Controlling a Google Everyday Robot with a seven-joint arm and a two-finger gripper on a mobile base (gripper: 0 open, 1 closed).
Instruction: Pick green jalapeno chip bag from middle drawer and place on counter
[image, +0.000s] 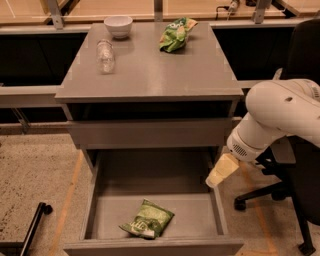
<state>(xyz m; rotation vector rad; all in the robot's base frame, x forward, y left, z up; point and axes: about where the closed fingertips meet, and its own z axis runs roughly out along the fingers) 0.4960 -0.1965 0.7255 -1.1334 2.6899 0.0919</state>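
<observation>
Pale green chip bag (147, 219) flat at front of open middle drawer (196, 214), counter (150, 70) above, tool (216, 177) at drawer's right

- Speckled beige floor (35, 165) with orange tape lines (68, 200).
- Black chair (305, 50) at right.
- Dark shelving (30, 55) behind.
- Warm, dim light.
- Gripper (214, 180) low, left of chair.

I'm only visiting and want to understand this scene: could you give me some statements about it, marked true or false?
1. The green jalapeno chip bag lies in the open middle drawer. True.
2. The end effector holds that bag. False: it hangs beside the drawer's right wall, apart from the bag.
3. A white bowl sits on the counter. True.
4. The bottle stands upright. False: it lies on its side on the counter.
</observation>
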